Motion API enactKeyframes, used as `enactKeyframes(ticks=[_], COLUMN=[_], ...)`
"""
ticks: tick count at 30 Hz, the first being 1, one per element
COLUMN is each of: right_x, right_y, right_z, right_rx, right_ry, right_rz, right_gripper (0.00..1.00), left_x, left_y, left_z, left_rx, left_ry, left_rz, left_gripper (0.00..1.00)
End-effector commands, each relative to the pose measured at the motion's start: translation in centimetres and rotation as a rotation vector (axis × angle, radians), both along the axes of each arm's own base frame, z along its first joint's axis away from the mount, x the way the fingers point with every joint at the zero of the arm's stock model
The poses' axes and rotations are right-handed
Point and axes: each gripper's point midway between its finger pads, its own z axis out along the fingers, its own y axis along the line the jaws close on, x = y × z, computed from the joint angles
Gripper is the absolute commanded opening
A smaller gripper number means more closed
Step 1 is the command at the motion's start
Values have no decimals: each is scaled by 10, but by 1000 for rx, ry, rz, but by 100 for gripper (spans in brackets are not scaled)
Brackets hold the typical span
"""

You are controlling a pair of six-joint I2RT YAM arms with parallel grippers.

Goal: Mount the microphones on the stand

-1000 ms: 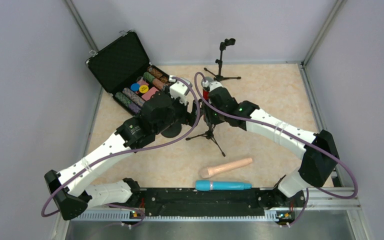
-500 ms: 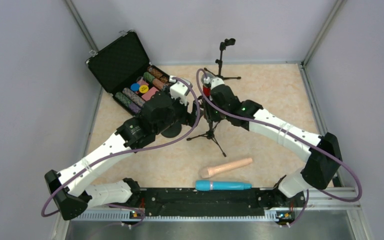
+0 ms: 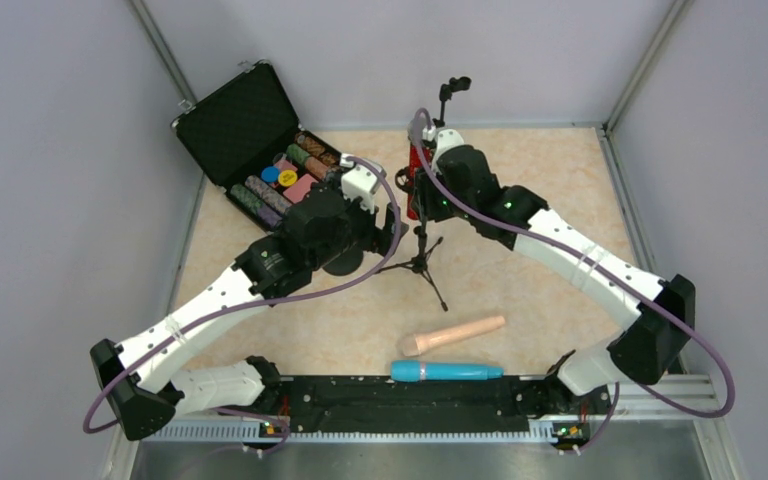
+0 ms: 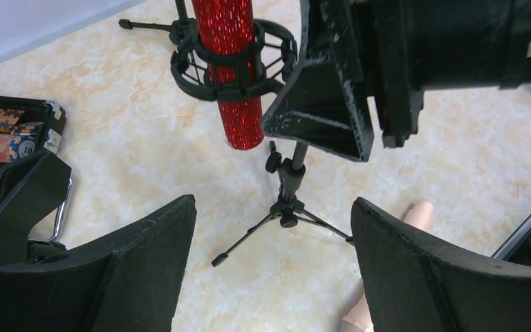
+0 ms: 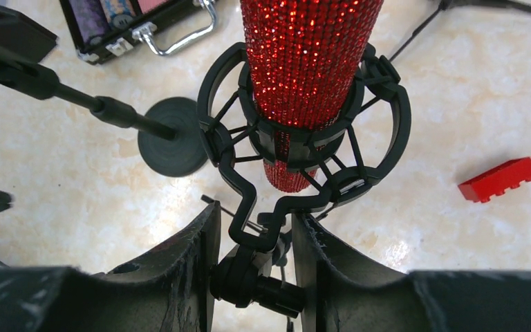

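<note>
The glittery red microphone (image 5: 304, 62) sits upright in the black shock mount (image 5: 387, 117) of the tripod stand (image 3: 422, 255). My right gripper (image 5: 252, 221) is shut on the stand's pivot joint just under the mount. My left gripper (image 4: 273, 228) hovers open beside the stand, its fingers (image 4: 145, 263) apart over the tripod legs (image 4: 287, 211), holding nothing. The beige microphone (image 3: 452, 334) and the cyan-blue microphone (image 3: 447, 371) lie on the table near the front edge. The red microphone's head is partly in view.
An open black case (image 3: 245, 115) of poker chips stands at the back left. A second small stand (image 3: 450, 95) is at the back wall. A black round base (image 5: 173, 145) lies left of the tripod, and a tiny red block (image 5: 498, 180) to its right.
My right arm has swung up and slightly toward the back, and the stand's top with the red microphone has gone with it. The left arm has stayed where it was.
</note>
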Motion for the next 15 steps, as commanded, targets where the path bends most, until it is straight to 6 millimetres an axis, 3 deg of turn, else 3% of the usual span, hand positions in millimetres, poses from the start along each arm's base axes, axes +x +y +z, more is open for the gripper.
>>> enactKeyframes(ticks=[1, 11, 15], right_x=[12, 25, 33], right_y=[-7, -29, -42], right_z=[98, 149, 168], right_rx=[145, 149, 148], right_ry=[-221, -347, -395], right_rz=[-17, -51, -75], right_gripper=[12, 0, 0], left_x=[-1, -2, -2], left_y=[-3, -5, -5], left_z=[7, 4, 1], left_rx=[-34, -34, -34], left_ry=[-17, -11, -7], left_rz=[-10, -16, -16], left_gripper=[87, 87, 87])
